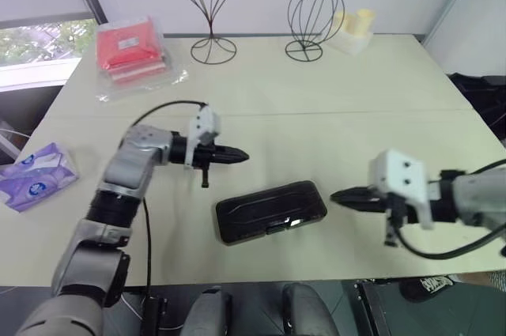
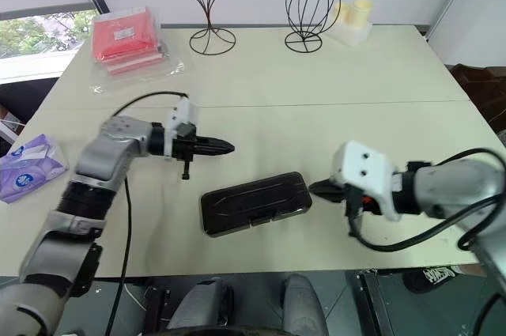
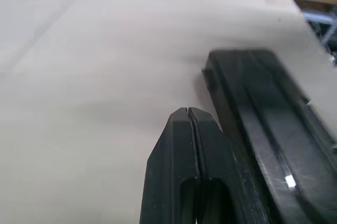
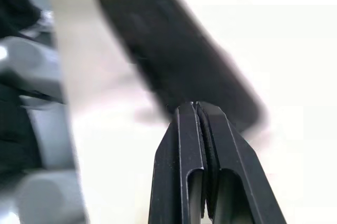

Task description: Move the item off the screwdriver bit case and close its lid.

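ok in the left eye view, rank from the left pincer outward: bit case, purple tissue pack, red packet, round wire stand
From the left pincer:
1. screwdriver bit case, lid shut, just below it toward the table's near edge.
2. red packet, far left corner.
3. round wire stand, far side, right of centre; close to the red packet, hard to call.
4. tissue pack, left edge.

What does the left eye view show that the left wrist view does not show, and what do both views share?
Left eye view: the purple-and-white tissue pack at the table's left edge, off the case; the red packet in clear wrap; two wire stands; and the right gripper, shut, beside the case's right end.

Left wrist view: a close look at the left gripper's fingers pressed together, and one corner of the case.

Both: the left gripper, shut and holding nothing, the screwdriver bit case with its lid down, and the table.
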Robot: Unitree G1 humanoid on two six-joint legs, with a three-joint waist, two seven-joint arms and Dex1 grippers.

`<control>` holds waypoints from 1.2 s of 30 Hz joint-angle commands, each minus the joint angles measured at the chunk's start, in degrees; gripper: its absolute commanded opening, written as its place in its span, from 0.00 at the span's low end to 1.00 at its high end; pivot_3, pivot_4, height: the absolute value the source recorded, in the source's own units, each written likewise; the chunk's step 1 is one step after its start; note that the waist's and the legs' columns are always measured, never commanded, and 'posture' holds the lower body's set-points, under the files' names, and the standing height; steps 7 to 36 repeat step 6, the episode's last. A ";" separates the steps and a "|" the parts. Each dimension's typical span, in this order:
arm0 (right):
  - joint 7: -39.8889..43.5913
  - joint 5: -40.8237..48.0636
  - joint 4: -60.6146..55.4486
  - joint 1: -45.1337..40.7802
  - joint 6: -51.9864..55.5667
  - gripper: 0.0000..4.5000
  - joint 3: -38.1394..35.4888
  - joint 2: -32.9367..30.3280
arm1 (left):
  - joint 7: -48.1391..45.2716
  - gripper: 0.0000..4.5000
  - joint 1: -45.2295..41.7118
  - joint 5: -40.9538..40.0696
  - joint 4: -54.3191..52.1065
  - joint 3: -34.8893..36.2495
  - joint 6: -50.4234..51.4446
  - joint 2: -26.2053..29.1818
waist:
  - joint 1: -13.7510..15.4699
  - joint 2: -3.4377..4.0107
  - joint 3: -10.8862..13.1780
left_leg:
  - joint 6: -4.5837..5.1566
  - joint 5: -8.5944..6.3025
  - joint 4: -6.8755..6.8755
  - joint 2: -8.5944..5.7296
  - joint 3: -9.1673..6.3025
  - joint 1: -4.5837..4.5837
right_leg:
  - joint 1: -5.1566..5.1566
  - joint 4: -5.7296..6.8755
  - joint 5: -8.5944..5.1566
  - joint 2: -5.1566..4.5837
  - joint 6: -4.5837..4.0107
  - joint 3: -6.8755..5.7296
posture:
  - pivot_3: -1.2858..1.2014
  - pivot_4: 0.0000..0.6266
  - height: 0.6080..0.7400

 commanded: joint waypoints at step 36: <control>4.19 0.19 5.78 -0.43 -4.78 0.01 -6.06 -4.69 | 4.25 0.00 9.41 -11.51 -19.96 10.50 13.92 10.48 | -0.04 0.00 0.03 | 0.00 0.00 -0.01 0.05 0.04 -0.01 | -0.06 0.02 0.00 -0.01 0.00 0.03 | 0.52 0.24 1.00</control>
